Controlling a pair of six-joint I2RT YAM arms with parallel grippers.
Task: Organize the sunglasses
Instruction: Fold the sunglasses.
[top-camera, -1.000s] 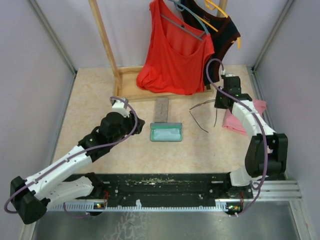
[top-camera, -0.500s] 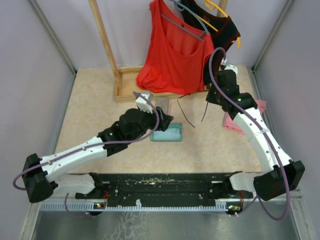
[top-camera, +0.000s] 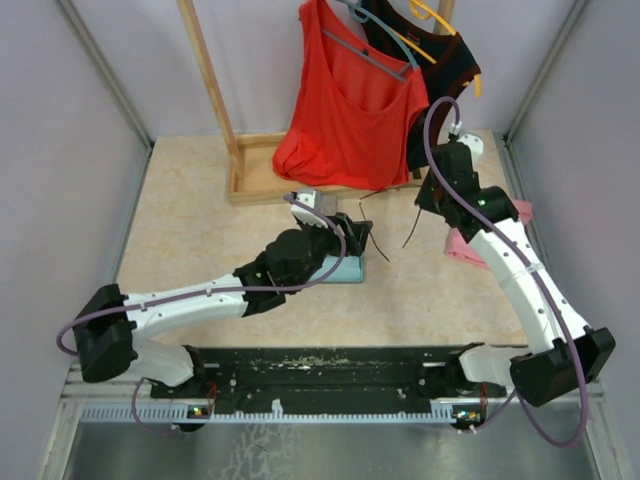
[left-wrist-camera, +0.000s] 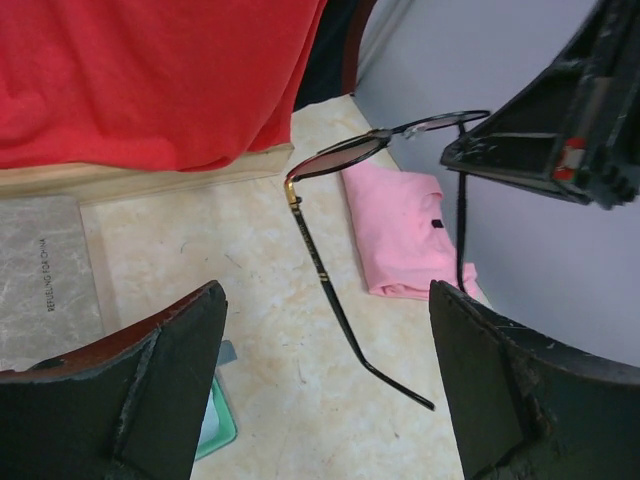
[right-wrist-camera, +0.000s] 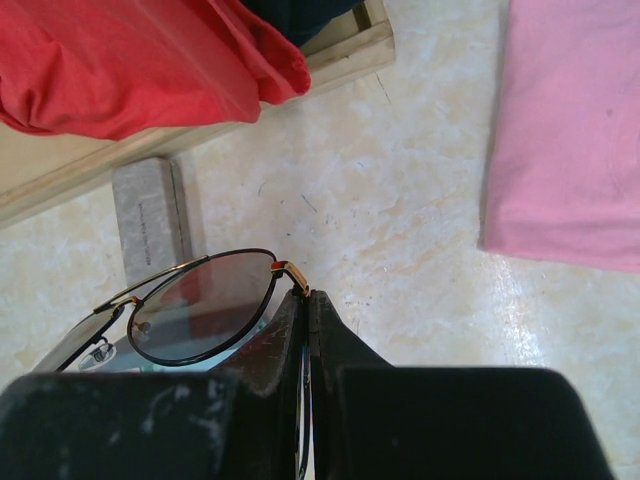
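Left gripper (left-wrist-camera: 325, 330) has reached in, jaws spread wide; right gripper (right-wrist-camera: 306, 305) (jaws pinched) holds sunglasses (right-wrist-camera: 200, 305) aloft.

The grey case (left-wrist-camera: 40, 262) bears small print, seemingly ending in "CHINA".

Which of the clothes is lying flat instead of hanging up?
The folded pink cloth, flat on the beige table. The red top and black top are both hanging.
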